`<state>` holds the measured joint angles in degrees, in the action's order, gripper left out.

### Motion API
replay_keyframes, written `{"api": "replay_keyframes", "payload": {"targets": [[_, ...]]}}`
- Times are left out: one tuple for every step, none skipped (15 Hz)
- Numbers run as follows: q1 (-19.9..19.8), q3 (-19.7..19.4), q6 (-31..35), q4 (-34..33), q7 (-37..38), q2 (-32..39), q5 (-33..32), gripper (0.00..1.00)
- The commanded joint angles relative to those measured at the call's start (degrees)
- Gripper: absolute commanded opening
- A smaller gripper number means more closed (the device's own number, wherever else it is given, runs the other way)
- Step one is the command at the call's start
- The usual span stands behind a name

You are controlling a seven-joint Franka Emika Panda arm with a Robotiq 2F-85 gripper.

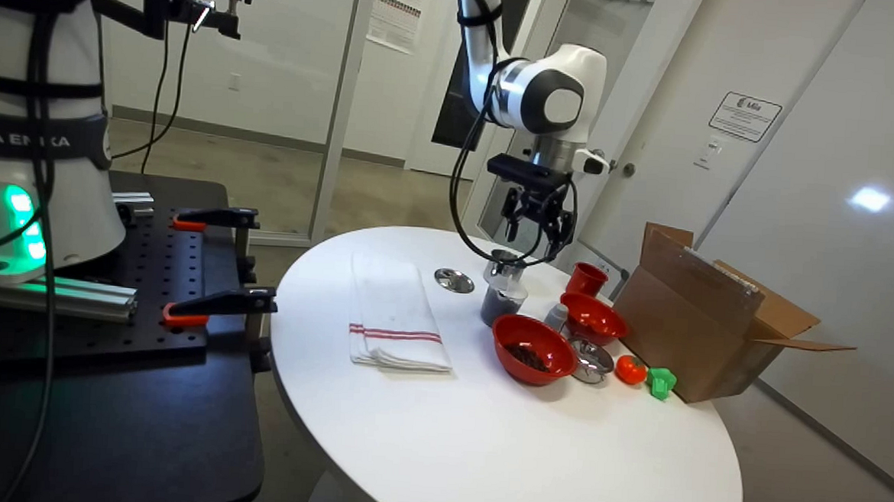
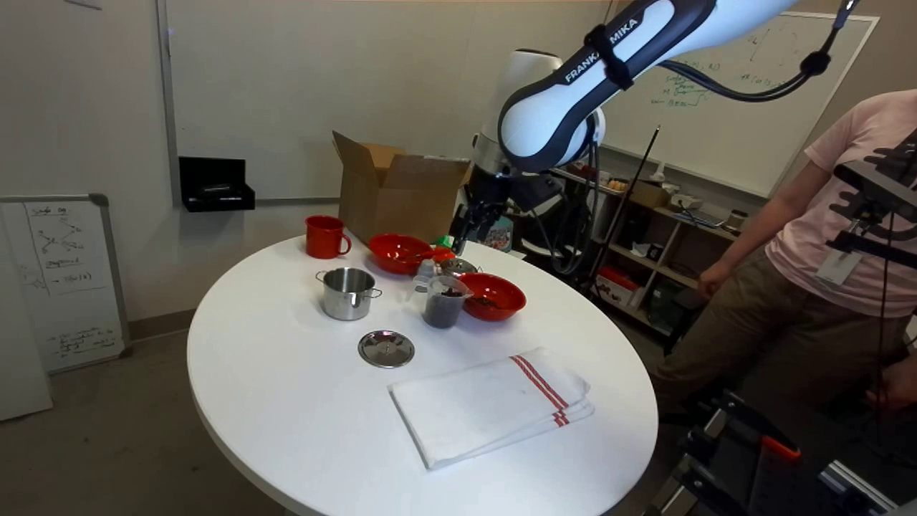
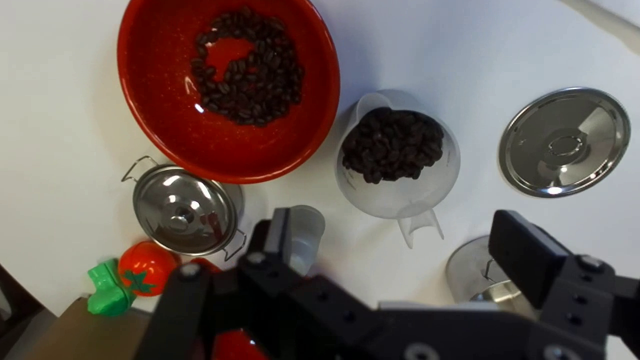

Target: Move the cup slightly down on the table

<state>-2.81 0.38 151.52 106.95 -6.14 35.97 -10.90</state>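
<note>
Cup [image 3: 402, 197] of dark beans [image 3: 392, 145] standing upright on the white table [image 2: 301, 423], just beside a red bowl [image 3: 165, 100]. In the wrist view it's out past the claw [image 3: 392, 227], which hangs higher up, 2 fingers [image 3: 525, 255] spread wide, only air between!

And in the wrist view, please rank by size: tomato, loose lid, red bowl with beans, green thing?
Largest: red bowl with beans, partly out of frame
Next: loose lid
Smallest: tomato and green thing, too alike to rank
</note>
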Motion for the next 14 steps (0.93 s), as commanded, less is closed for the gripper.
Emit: {"api": "replay_keyframes", "payload": {"targets": [[-0.58,1.1,-4.9,-7.99,-4.2,6.3,2.04,1.0],[-0.61,1.18,-5.85,-8.99,-4.6,7.25,2.21,1.0],[-0.74,1.28,-6.18,-9.46,-5.11,7.94,2.29,1.0],[-0.86,1.36,-6.55,-10.07,-5.48,8.61,2.37,1.0],[-1.0,1.35,-6.63,-10.37,-5.77,9.13,2.37,1.0],[-1.19,1.37,-6.8,-10.66,-5.94,9.58,2.46,1.0],[-1.44,1.39,-6.77,-10.83,-6.04,9.99,2.61,1.0],[-1.71,1.45,-6.83,-10.93,-6.29,10.27,2.77,1.0],[-1.93,1.44,-6.78,-10.94,-6.4,10.52,2.96,1.0],[-2.18,1.5,-6.74,-10.95,-6.58,10.73,3.16,1.0],[-2.39,1.53,-6.64,-10.77,-6.7,10.83,3.3,1.0],[-2.58,1.54,-6.61,-10.72,-6.8,10.97,3.47,1.0],[-2.77,1.59,-6.66,-10.67,-6.94,11.05,3.63,1.0],[-2.9,1.61,-6.64,-10.66,-7.01,11.18,3.75,0.84]]}}
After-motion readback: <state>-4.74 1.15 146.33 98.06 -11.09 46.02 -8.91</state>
